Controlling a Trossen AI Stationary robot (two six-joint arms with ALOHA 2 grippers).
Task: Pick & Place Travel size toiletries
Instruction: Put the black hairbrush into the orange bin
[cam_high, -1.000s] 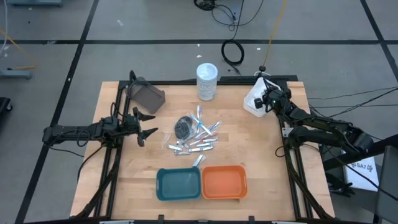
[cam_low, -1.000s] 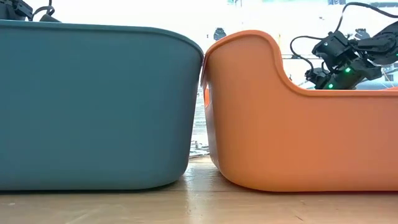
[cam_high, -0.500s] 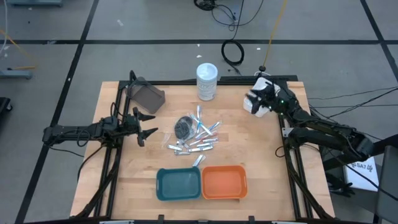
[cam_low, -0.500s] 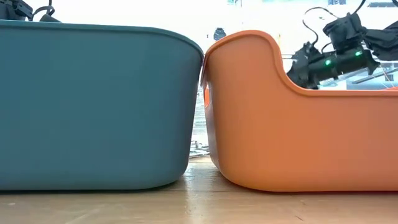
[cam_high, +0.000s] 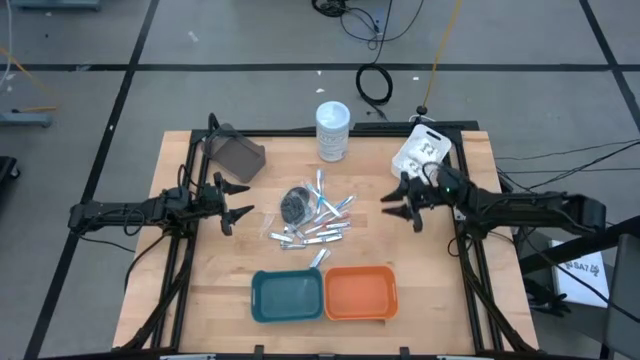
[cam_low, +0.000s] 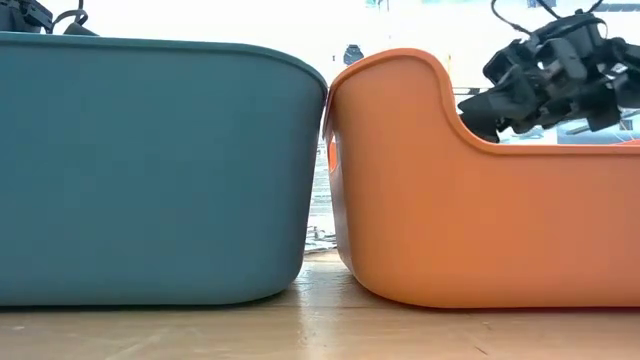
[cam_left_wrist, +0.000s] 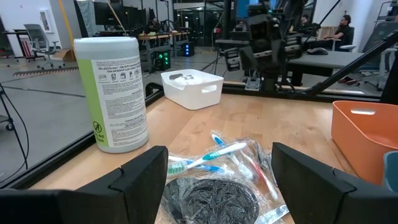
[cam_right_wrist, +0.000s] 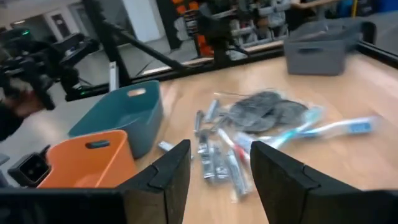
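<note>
i have the travel size toiletries (cam_high: 312, 218) lying in a loose heap near the middle of the table (cam_high: 420, 270), most of them still on the wood and some in the white bin. the heap is a dark round bundle (cam_high: 295, 204) in clear wrap at its left side, with slim silver-white tubes (cam_high: 320, 234) fanned out to its right and below it, and wrapped toothbrushes (cam_left_wrist: 217, 154) with blue and red handles among them. one small piece (cam_high: 319, 258) sits just beside the back rim of the teal tray (cam_high: 287, 296)

my right gripper (cam_high: 402, 203) is out over the table to the right of the heap, apart from it, pointing toward it with its fingers spread and nothing between them. in its wrist view the heap sits straight ahead past the two dark fingers (cam_right_wrist: 163, 171)

my left gripper (cam_high: 238, 200) waits over the left part of the table, just left of the dark bundle, fingers apart and empty

the teal tray and the orange tray (cam_high: 360, 293) stand side by side, touching, at the near edge, both showing nothing inside from above. a tall white-lidded jar (cam_high: 333, 131) stands upright at the far edge behind the heap, a white bin (cam_high: 422, 155) at the far right corner and a grey bin (cam_high: 236, 154) at the far left
</note>
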